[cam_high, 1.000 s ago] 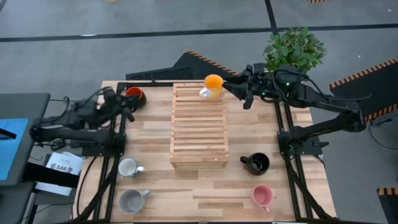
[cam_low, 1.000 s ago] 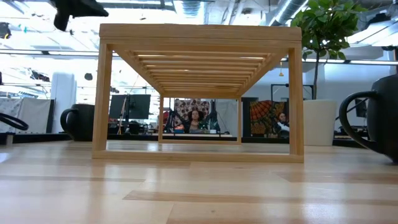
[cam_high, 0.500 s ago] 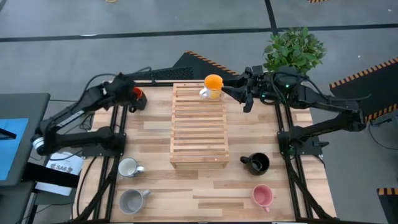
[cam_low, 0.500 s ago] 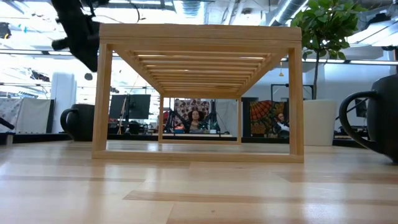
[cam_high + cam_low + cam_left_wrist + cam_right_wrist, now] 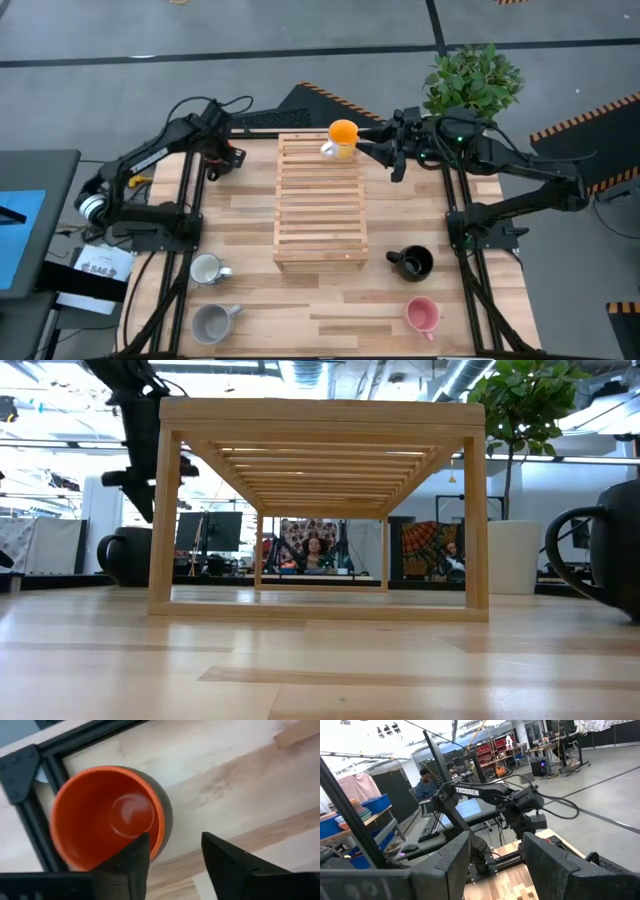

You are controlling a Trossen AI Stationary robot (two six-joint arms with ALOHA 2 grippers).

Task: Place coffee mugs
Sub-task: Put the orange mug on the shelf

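The red-orange mug [image 5: 95, 820], orange inside and dark outside, stands on the table's far left corner. My left gripper [image 5: 172, 845] hangs open just above it, pointing down. One finger is over the mug's inside, the other outside its wall. The low view shows the gripper [image 5: 140, 500] clear above the mug [image 5: 125, 557]. The yellow-orange mug [image 5: 342, 136] sits on the far end of the wooden rack [image 5: 320, 215]. My right gripper [image 5: 372, 140] stands open just to its right, with nothing between its fingers [image 5: 455, 865].
A white mug [image 5: 205, 268] and a grey mug [image 5: 212, 322] stand near left. A black mug [image 5: 413, 262] and a pink mug [image 5: 422, 314] stand near right. A potted plant [image 5: 472, 78] is beyond the far right corner. People sit in the room behind.
My left gripper has swung from the table's left side toward the far edge and come down over the red-orange mug, which it now covers in the high view. The mugs have not moved.
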